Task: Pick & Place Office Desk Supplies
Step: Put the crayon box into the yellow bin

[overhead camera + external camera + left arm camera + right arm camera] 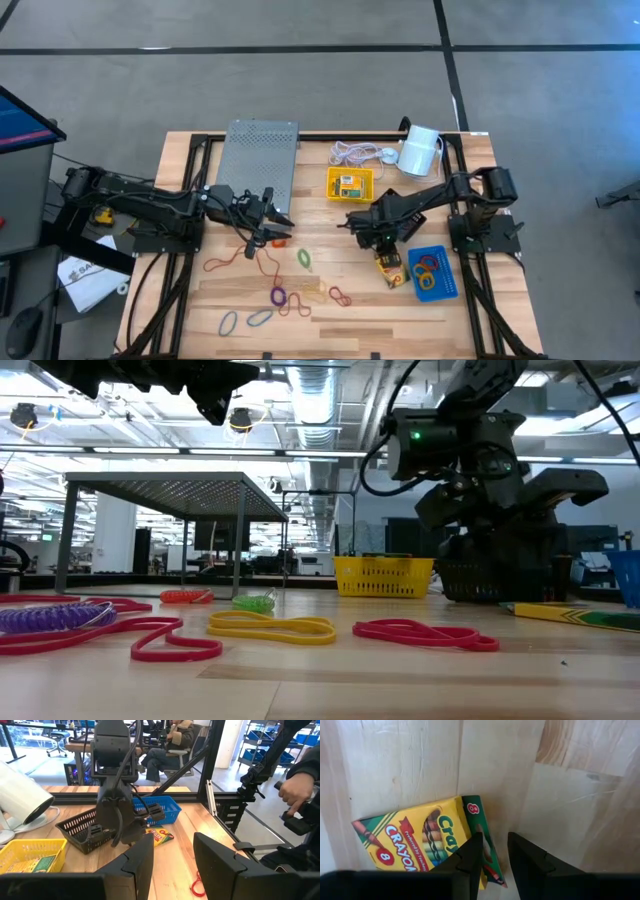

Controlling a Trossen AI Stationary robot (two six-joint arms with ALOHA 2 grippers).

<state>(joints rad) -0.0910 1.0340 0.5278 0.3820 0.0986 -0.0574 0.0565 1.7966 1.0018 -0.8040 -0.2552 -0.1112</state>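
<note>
My left gripper (277,228) (172,865) hangs open above the table's middle, over an orange rubber band (278,241). More coloured rubber bands (290,296) (270,626) lie loose on the near half. My right gripper (379,241) (495,857) is open by a narrow gap and points down over the long green edge of a crayon box (420,845) (391,269) that lies flat on the wood; I see no touch. The yellow tray (350,184) holds another crayon box. The blue tray (436,272) holds several bands. The black mesh tray (80,832) sits beside the right arm.
A grey perforated plate (258,160) stands on legs at the far left. The white cylinder (420,150) and the coiled white cord (355,153) lie at the far edge. A person's hand (292,790) shows beyond the table's near side. Black frame rails run along both table sides.
</note>
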